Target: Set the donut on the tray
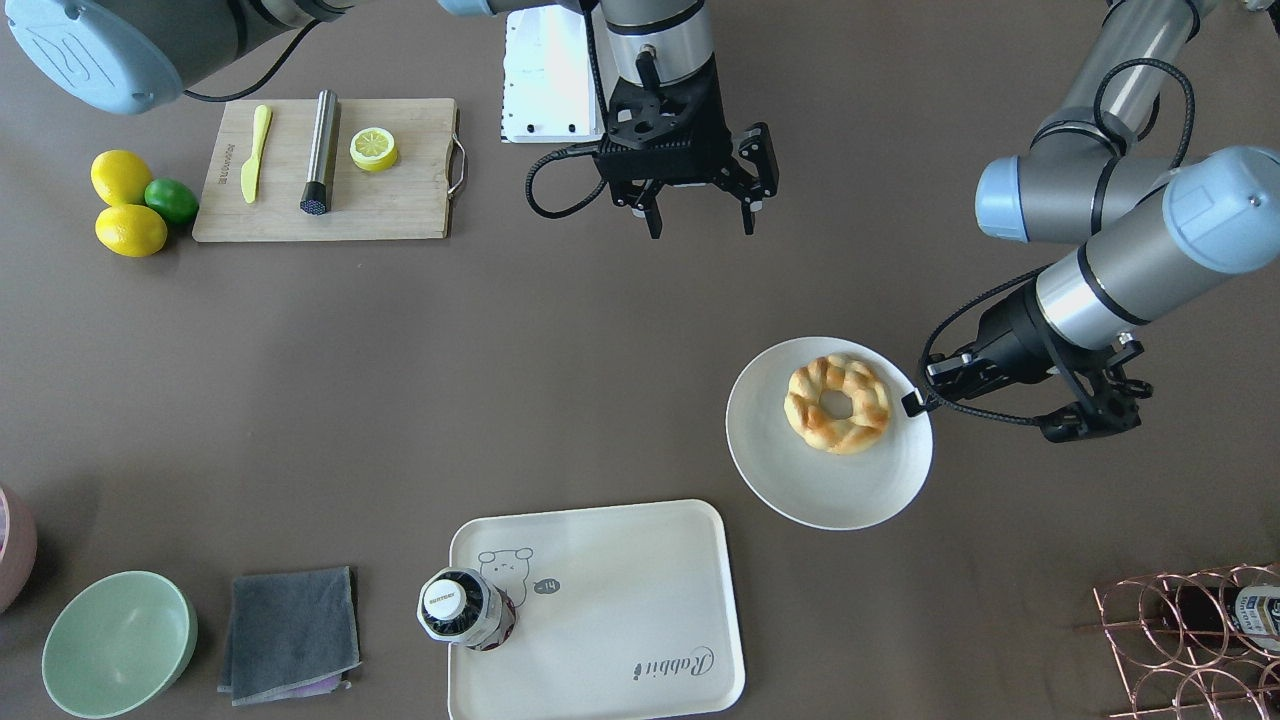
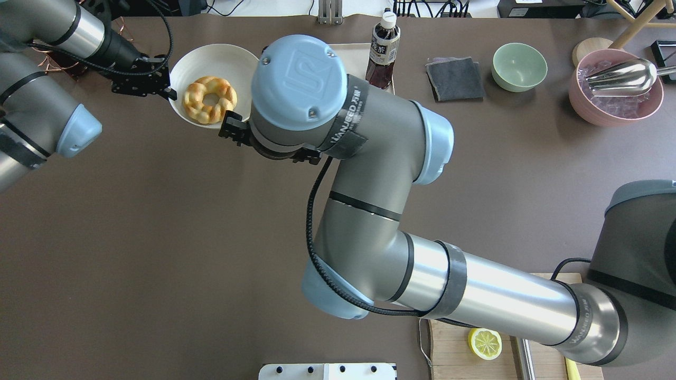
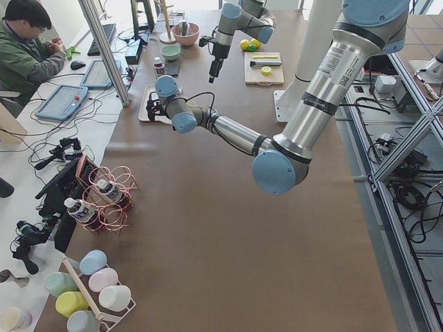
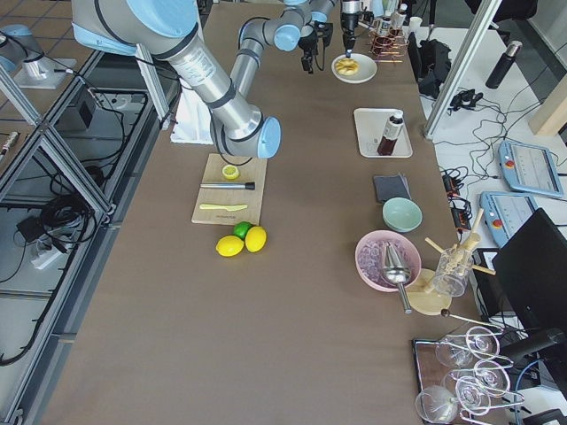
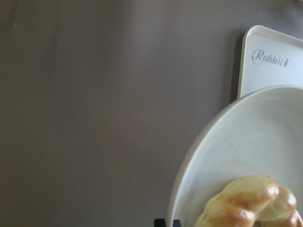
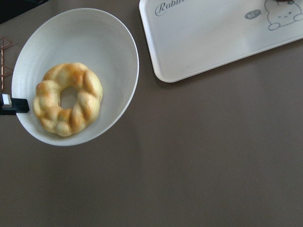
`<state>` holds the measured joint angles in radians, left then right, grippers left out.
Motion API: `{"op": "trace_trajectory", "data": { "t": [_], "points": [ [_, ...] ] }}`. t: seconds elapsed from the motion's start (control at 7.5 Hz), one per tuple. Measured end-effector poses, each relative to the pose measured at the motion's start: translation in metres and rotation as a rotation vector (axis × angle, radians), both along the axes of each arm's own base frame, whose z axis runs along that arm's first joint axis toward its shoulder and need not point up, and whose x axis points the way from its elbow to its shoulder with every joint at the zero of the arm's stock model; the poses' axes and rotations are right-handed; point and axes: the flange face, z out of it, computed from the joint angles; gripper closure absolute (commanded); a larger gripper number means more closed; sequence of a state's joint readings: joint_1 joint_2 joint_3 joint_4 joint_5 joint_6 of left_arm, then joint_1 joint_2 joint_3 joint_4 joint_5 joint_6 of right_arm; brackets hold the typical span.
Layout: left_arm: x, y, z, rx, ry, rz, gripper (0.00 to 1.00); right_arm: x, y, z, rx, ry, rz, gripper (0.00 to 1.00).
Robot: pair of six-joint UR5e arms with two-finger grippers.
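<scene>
The donut (image 1: 838, 403) lay on the round plate (image 1: 800, 485), with the tray (image 1: 620, 580) at eight o'clock from it in the front-facing view; the left gripper (image 1: 917, 403) seemed to pinch the plate's rim at three o'clock; the right gripper (image 1: 701, 228) hung at eleven o'clock, fingers spread. That thin rim hold could slip and tip the plate, spilling the donut onto the table (image 1: 500, 380); the bottle (image 1: 465, 608) on the tray could be knocked.

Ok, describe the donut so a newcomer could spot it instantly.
At the brown table, find the round off-white plate beside the bear-printed cream tray. The donut lies on that plate: a golden-brown braided ring with a centre hole, unlike the flat yellow lemon half on the cutting board.
</scene>
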<state>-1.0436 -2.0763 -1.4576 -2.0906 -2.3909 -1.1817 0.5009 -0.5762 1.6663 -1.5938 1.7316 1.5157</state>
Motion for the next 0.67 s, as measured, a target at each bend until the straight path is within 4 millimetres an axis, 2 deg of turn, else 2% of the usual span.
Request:
{"op": "trace_trajectory", "data": {
  "t": [0.13, 0.27, 0.4, 0.67],
  "points": [
    [0.018, -0.034, -0.009, -0.014, -0.043, -0.039, 1.0, 0.023, -0.01, 0.026, 0.033, 0.022, -0.027, 0.0],
    [0.033, -0.064, -0.014, -0.024, -0.085, -0.075, 1.0, 0.046, -0.032, 0.057, 0.058, 0.062, -0.056, 0.0],
    [0.046, -0.087, -0.02, -0.034, -0.116, -0.104, 1.0, 0.073, -0.059, 0.099, 0.082, 0.121, -0.088, 0.0],
    [0.092, -0.112, -0.046, -0.064, -0.167, -0.16, 1.0, 0.145, -0.109, 0.19, 0.13, 0.223, -0.186, 0.0]
  ]
}}
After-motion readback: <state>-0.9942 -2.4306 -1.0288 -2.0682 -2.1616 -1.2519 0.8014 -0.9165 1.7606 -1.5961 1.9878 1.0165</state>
